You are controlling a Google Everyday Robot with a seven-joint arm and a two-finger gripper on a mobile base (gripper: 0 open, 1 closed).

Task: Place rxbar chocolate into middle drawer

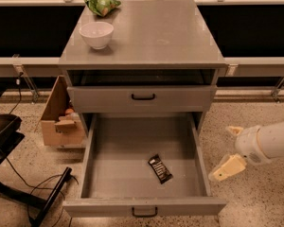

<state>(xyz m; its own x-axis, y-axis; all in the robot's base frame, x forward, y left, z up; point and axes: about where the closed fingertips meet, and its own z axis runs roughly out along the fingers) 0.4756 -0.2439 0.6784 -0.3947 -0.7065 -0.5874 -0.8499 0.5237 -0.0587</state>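
At far left, a cardboard box (57, 122) sits half hidden behind the bench (156, 37), its contents unclear. Inside the pulled-out middle drawer (88, 160), the rxbar chocolate (160, 168) lies flat, right of centre. Outside the drawer's right wall, the gripper (231, 149) hangs with jaws spread wide and empty; its white arm (274, 141) is cut off by the frame edge.
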